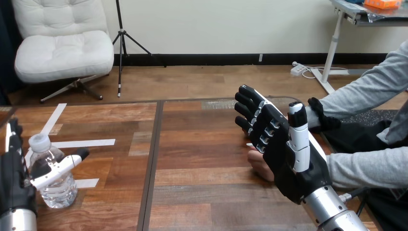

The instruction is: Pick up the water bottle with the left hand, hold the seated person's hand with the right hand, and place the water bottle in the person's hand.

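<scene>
Hand beside water bottle [57, 192], far left

It stands upright on the tabletop [202, 192], the left hand [14, 187] with its thumb curled across it. The right hand [284, 163], fingers straight, covers the person's hand [260, 166], well to the right.

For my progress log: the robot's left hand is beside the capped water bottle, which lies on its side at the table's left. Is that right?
Not quite. The water bottle stands upright with its cap on top; it does not lie on its side. The rest holds: it is at the left of the table, with the left hand beside it, as the head view shows.
</scene>
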Action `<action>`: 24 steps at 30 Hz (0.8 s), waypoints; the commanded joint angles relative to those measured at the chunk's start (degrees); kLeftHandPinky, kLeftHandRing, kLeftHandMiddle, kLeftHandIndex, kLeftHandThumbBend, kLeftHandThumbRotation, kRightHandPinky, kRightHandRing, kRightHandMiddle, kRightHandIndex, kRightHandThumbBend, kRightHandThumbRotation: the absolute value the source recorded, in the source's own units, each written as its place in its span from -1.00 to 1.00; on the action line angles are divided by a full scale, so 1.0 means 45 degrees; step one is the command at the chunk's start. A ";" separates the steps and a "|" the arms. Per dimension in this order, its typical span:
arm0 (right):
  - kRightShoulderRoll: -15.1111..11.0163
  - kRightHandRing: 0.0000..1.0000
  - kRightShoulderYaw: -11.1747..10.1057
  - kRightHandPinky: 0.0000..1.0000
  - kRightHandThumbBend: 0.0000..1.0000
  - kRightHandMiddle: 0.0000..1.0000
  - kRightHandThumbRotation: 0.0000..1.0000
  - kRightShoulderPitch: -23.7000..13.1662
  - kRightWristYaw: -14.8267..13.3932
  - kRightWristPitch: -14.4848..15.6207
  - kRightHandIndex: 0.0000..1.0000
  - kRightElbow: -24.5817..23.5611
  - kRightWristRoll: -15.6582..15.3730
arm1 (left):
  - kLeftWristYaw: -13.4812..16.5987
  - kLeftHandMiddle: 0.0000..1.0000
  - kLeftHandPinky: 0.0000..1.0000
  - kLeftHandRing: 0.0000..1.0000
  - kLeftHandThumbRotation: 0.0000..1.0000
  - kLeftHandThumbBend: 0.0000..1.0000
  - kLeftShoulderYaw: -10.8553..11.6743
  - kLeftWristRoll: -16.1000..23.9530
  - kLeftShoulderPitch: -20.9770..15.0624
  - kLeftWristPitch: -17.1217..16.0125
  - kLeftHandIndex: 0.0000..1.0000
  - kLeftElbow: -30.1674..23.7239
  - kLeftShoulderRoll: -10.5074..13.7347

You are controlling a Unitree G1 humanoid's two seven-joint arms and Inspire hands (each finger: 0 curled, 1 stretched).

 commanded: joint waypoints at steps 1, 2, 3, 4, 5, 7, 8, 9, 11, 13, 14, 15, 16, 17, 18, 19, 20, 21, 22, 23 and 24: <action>0.0050 0.96 -0.0213 0.98 0.76 0.91 1.00 -0.0405 0.0039 -0.0071 0.84 -0.0592 0.0216 | 0.0111 1.00 1.00 1.00 -0.84 0.99 -0.0149 0.0039 -0.0856 -0.0002 1.00 0.0126 0.0529; 0.0050 0.96 -0.0217 0.98 0.76 0.91 1.00 -0.0409 0.0060 -0.0085 0.84 -0.0578 0.0231 | 0.0105 1.00 1.00 1.00 -0.84 0.98 -0.0140 0.0006 -0.0876 0.0030 1.00 0.0159 0.0526; 0.0053 0.96 -0.0218 0.98 0.76 0.91 1.00 -0.0412 0.0074 -0.0094 0.84 -0.0570 0.0242 | 0.0104 1.00 1.00 1.00 -0.84 0.98 -0.0134 -0.0016 -0.0890 0.0057 1.00 0.0181 0.0529; 0.0055 0.96 -0.0218 0.99 0.76 0.91 1.00 -0.0414 0.0084 -0.0100 0.85 -0.0565 0.0248 | 0.0104 1.00 1.00 1.00 -0.84 0.97 -0.0131 -0.0030 -0.0899 0.0075 1.00 0.0197 0.0531; 0.0058 0.96 -0.0219 0.99 0.75 0.92 1.00 -0.0412 0.0081 -0.0091 0.85 -0.0569 0.0254 | 0.0105 1.00 1.00 1.00 -0.85 0.97 -0.0120 -0.0056 -0.0922 0.0101 1.00 0.0241 0.0530; 0.0061 0.96 -0.0221 0.99 0.75 0.92 1.00 -0.0408 0.0071 -0.0076 0.85 -0.0576 0.0256 | 0.0110 1.00 1.00 1.00 -0.85 0.97 -0.0113 -0.0082 -0.0947 0.0120 1.00 0.0292 0.0532; 0.0059 0.96 -0.0222 0.99 0.75 0.92 1.00 -0.0408 0.0068 -0.0081 0.85 -0.0574 0.0249 | 0.0120 1.00 1.00 1.00 -0.85 0.97 -0.0118 -0.0067 -0.0965 0.0116 1.00 0.0349 0.0550; 0.0058 0.96 -0.0222 0.99 0.75 0.92 1.00 -0.0407 0.0067 -0.0087 0.85 -0.0572 0.0243 | 0.0128 1.00 1.00 1.00 -0.85 0.97 -0.0124 -0.0053 -0.0976 0.0108 1.00 0.0387 0.0564; 0.0051 0.96 -0.0222 0.99 0.75 0.92 1.00 -0.0405 0.0079 -0.0099 0.85 -0.0568 0.0240 | 0.0139 1.00 1.00 1.00 -0.85 0.97 -0.0138 -0.0027 -0.1001 0.0092 1.00 0.0480 0.0594; 0.0044 0.97 -0.0222 0.99 0.75 0.92 1.00 -0.0402 0.0095 -0.0106 0.85 -0.0567 0.0243 | 0.0145 1.00 1.00 1.00 -0.85 0.96 -0.0149 -0.0012 -0.1019 0.0081 1.00 0.0551 0.0615; 0.0048 0.97 -0.0222 0.99 0.74 0.92 1.00 -0.0401 0.0083 -0.0114 0.85 -0.0565 0.0230 | 0.0144 1.00 1.00 1.00 -0.85 0.96 -0.0142 -0.0031 -0.1044 0.0059 1.00 0.0623 0.0616; 0.0052 0.97 -0.0222 0.99 0.74 0.92 1.00 -0.0401 0.0072 -0.0119 0.85 -0.0564 0.0219 | 0.0143 1.00 1.00 1.00 -0.85 0.95 -0.0136 -0.0048 -0.1062 0.0041 1.00 0.0671 0.0615; 0.0054 0.96 -0.0222 0.99 0.74 0.92 1.00 -0.0401 0.0065 -0.0122 0.85 -0.0563 0.0212 | 0.0143 1.00 1.00 1.00 -0.85 0.95 -0.0133 -0.0060 -0.1075 0.0026 1.00 0.0707 0.0616; 0.0050 0.96 -0.0224 0.98 0.74 0.92 1.00 -0.0403 0.0074 -0.0129 0.85 -0.0552 0.0210 | 0.0143 1.00 1.00 1.00 -0.85 0.95 -0.0127 -0.0082 -0.1095 0.0068 1.00 0.0747 0.0614; 0.0045 0.96 -0.0226 0.98 0.74 0.92 1.00 -0.0404 0.0084 -0.0133 0.84 -0.0545 0.0211 | 0.0145 1.00 1.00 1.00 -0.85 0.95 -0.0126 -0.0096 -0.1108 0.0101 1.00 0.0770 0.0615; 0.0042 0.96 -0.0227 0.98 0.74 0.92 1.00 -0.0406 0.0091 -0.0136 0.84 -0.0539 0.0211 | 0.0147 1.00 1.00 1.00 -0.85 0.95 -0.0127 -0.0107 -0.1118 0.0119 1.00 0.0790 0.0618; 0.0040 0.96 -0.0227 0.98 0.74 0.91 1.00 -0.0404 0.0094 -0.0127 0.84 -0.0544 0.0217 | 0.0138 1.00 1.00 1.00 -0.85 0.95 -0.0123 -0.0129 -0.1152 0.0103 1.00 0.0890 0.0634; 0.0039 0.96 -0.0227 0.98 0.74 0.91 1.00 -0.0403 0.0095 -0.0119 0.84 -0.0549 0.0221 | 0.0132 1.00 1.00 1.00 -0.84 0.95 -0.0122 -0.0143 -0.1176 0.0080 1.00 0.0963 0.0648; 0.0039 0.96 -0.0228 0.98 0.74 0.91 1.00 -0.0402 0.0095 -0.0114 0.84 -0.0552 0.0223 | 0.0129 1.00 1.00 1.00 -0.84 0.95 -0.0123 -0.0154 -0.1194 0.0061 1.00 0.1017 0.0660; 0.0035 0.96 -0.0228 0.98 0.74 0.91 1.00 -0.0403 0.0092 -0.0111 0.84 -0.0552 0.0214 | 0.0111 1.00 1.00 1.00 -0.84 0.95 -0.0118 -0.0183 -0.1231 0.0014 1.00 0.1131 0.0676; 0.0032 0.96 -0.0228 0.98 0.74 0.91 1.00 -0.0404 0.0091 -0.0111 0.84 -0.0552 0.0207 | 0.0100 1.00 1.00 1.00 -0.84 0.95 -0.0118 -0.0203 -0.1255 -0.0020 1.00 0.1205 0.0688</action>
